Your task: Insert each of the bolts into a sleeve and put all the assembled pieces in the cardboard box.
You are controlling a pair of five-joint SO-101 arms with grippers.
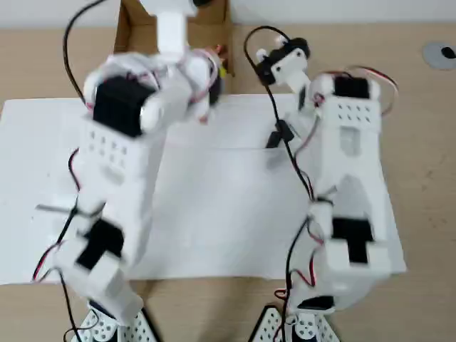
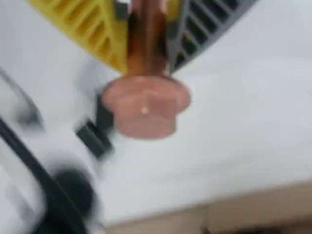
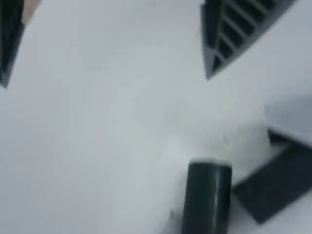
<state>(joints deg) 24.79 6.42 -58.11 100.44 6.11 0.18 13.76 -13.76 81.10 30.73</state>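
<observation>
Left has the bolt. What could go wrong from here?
The left gripper clamps the bolt by its shank, head leading, so it may not enter the sleeve as held. That sleeve seems to stand unheld on the paper, right gripper open; a push could topple it.

A white sheet (image 1: 221, 206) covers the middle of the wooden worktop (image 1: 424, 164). A small grey disc (image 1: 438, 54) lies at the upper right.

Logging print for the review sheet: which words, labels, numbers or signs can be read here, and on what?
None can be read. The brown cardboard box, the white paper sheet, the copper-coloured bolt held in the left gripper and the black cylindrical sleeve bear no legible marks.
</observation>
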